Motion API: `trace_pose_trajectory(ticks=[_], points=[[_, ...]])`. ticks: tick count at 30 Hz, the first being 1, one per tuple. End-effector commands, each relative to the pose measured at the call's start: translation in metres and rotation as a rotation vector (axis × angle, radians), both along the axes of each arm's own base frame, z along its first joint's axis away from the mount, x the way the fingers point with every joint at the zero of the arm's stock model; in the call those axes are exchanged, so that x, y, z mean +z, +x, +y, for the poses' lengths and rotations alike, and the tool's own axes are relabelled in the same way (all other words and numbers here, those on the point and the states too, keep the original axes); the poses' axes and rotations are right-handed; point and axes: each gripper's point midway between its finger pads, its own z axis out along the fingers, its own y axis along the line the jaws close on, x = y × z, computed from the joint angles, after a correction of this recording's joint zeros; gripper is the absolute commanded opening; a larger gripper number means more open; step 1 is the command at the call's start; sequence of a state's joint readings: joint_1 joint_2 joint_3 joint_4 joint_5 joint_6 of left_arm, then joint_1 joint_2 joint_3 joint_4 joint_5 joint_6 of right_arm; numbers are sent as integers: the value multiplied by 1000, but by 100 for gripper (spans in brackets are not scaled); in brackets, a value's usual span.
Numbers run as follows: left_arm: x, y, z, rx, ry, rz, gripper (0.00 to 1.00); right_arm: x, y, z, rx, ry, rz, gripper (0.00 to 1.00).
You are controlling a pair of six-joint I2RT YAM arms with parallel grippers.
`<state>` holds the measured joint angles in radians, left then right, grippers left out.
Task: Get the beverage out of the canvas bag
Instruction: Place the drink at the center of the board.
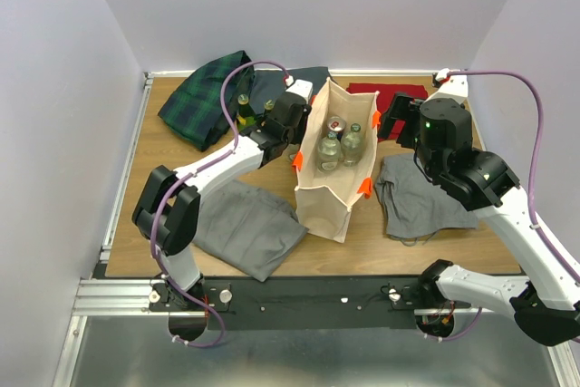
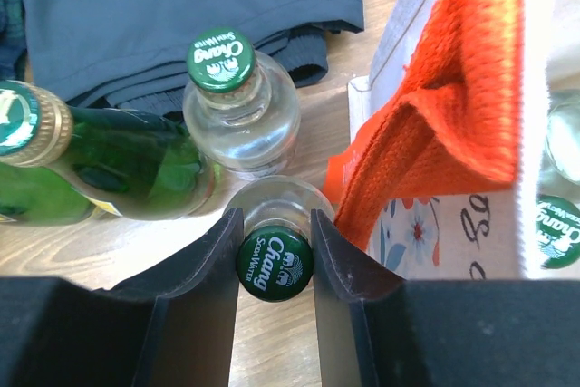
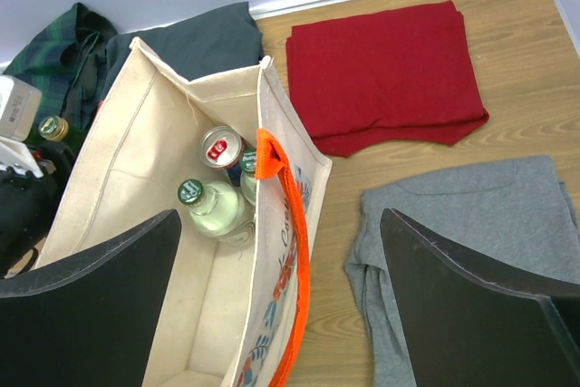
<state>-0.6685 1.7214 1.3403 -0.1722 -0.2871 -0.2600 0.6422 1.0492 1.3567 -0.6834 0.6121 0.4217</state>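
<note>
The cream canvas bag [image 1: 326,210] with orange handles [image 3: 288,224] stands upright mid-table. Inside it are two clear green-capped bottles [image 3: 213,208] and a can [image 3: 220,145]. My left gripper [image 2: 275,251] is just outside the bag's left wall [image 2: 453,224], shut on the neck of a clear green-capped soda water bottle [image 2: 275,263]. A second clear bottle [image 2: 237,97] and a green glass bottle [image 2: 91,165] stand beside it on the wood. In the top view the left gripper [image 1: 276,124] sits left of the bag. My right gripper [image 3: 281,219] hangs open just right of the bag, holding nothing; the top view puts this gripper [image 1: 390,120] at the bag's right.
A red cloth [image 3: 381,74] lies at the back right and a grey shirt [image 3: 471,224] right of the bag. A grey cloth [image 1: 245,224] lies front left. A plaid cloth [image 1: 207,97] and a dark cloth [image 2: 181,6] lie at the back left. Walls enclose three sides.
</note>
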Motion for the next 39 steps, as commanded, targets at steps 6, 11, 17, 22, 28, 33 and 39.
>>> trace_pose_trajectory(ticks=[6,11,17,22,28,33,39], points=[[34,19,-11,26,-109,-109,0,1,-5,-5,-21,5,1,100],[30,19,-9,39,-95,-95,21,1,-5,-6,-21,5,1,100],[29,18,-6,46,-86,-93,31,1,-6,-5,-18,11,-1,100],[30,17,-4,49,-81,-93,41,0,-6,-5,-17,12,1,100],[29,16,-1,57,-71,-87,52,0,-6,-4,-11,15,1,100],[30,14,2,61,-60,-88,56,-1,-6,-3,-9,17,2,100],[38,12,5,66,-60,-100,60,-1,-7,-3,-7,23,0,100]])
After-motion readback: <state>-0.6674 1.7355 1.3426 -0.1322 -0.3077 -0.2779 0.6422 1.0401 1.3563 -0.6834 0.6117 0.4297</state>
